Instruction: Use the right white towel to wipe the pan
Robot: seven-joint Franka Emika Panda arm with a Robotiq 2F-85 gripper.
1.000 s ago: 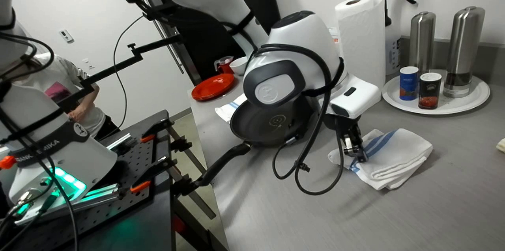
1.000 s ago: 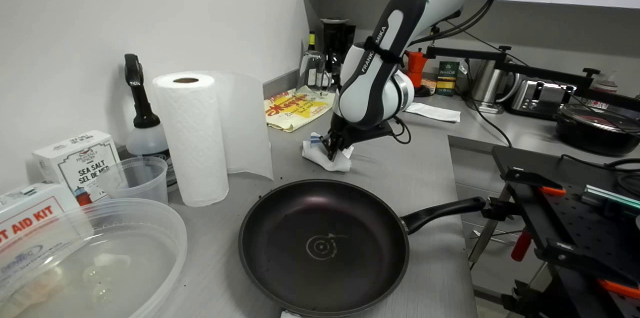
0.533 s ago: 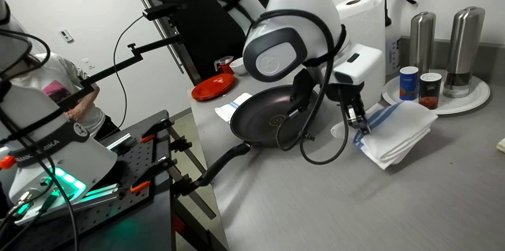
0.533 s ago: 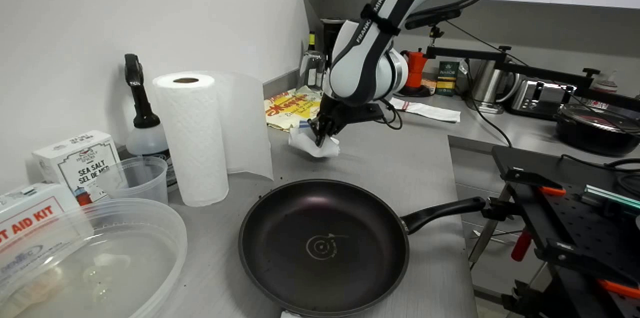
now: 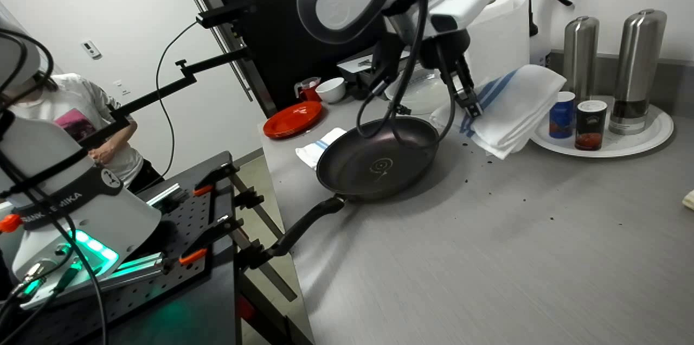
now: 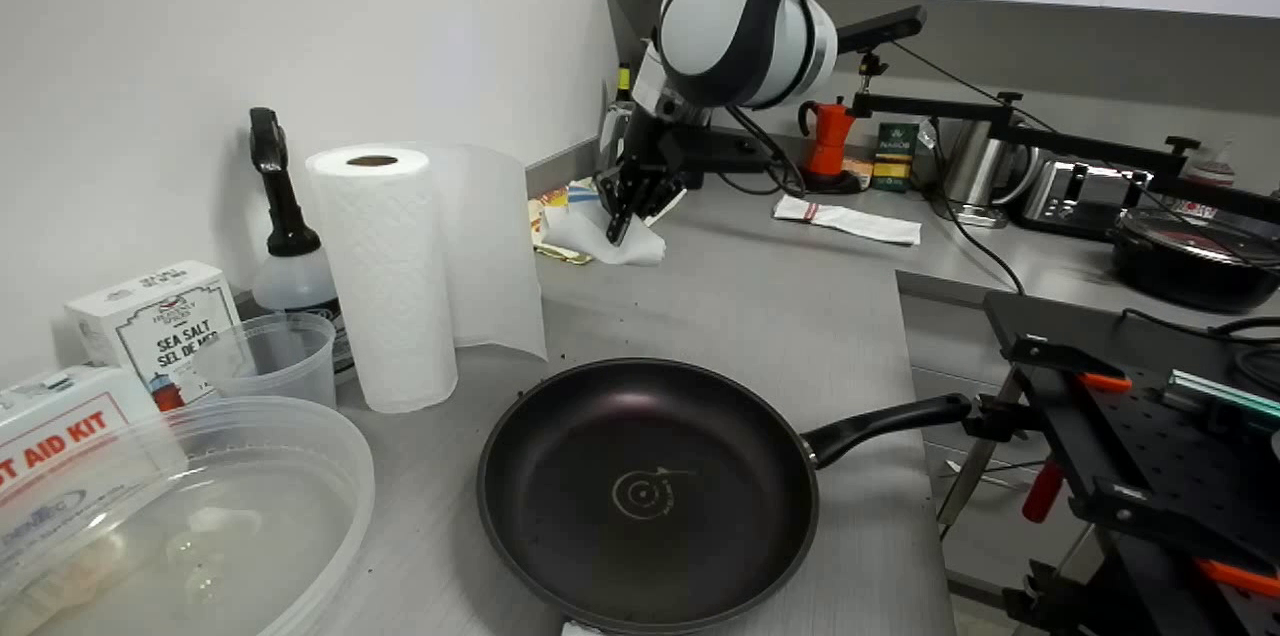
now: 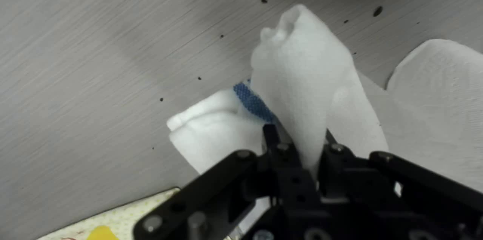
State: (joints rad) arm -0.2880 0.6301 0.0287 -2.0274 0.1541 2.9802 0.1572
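The white towel with blue stripes (image 5: 518, 109) hangs folded from my gripper (image 5: 473, 109), above the counter. My gripper is shut on it. In the wrist view the towel (image 7: 305, 66) is pinched between the fingers (image 7: 298, 136) and bulges out on both sides. In an exterior view the gripper (image 6: 617, 231) and towel (image 6: 575, 234) are beyond the pan. The black pan (image 5: 374, 166) sits on the counter, its handle over the counter edge. Its dark inside (image 6: 650, 476) is open to view. The towel is apart from the pan.
A paper-towel roll (image 6: 385, 286) stands beside the pan. A white plate (image 5: 653, 131) holds shakers and two steel mills. A red plate (image 5: 293, 119) and another blue-striped cloth (image 5: 314, 149) lie past the pan. A clear tub (image 6: 345, 516) is nearby. Dark specks dot the counter.
The gripper has lifted the towel off the counter and carried it up toward the back wall. Dark specks now show on the counter where it lay. The pan has not moved.
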